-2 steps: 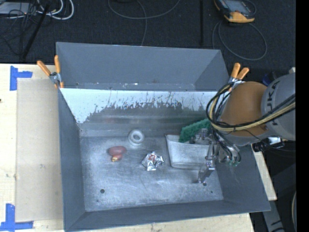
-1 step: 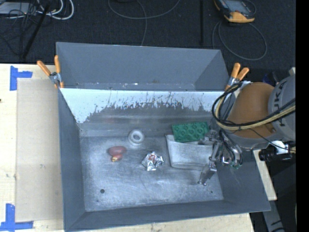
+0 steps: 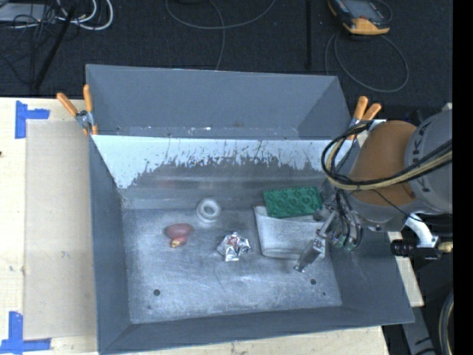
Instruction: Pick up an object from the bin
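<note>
**A:** Which thing do we take as the likeliest one here?

**B:** The pale grey folded piece (image 3: 279,235), in our judgement. It lies flat on the floor of the bin (image 3: 222,291), right of the middle, and it is the thing nearest the pincer (image 3: 304,262).

**A:** Is it lifted?

**B:** No. It rests on the floor, with the green studded plate (image 3: 293,200) touching or overlapping its far edge (we cannot say which). We see nothing held in the pincer. As we read it, the pick is not yet made, and both the grasp and the lift are left to do.

**A:** And the pincer itself?

**B:** Its tip is low in the bin, just beside the right edge of the grey piece. It may be touching that edge, but we cannot be sure. Nor can we tell whether it is released or clenched, because from this angle the tip reads as one dark shape.

**A:** What else do we have around it?

**B:** Near the grey piece on its left is a crumpled foil ball (image 3: 233,246). Further left are a white ring (image 3: 208,211) and a pinkish lump (image 3: 178,233), both well apart from the pincer. The arm (image 3: 392,176) comes in over the bin's right wall, with its cables looped above.
</note>
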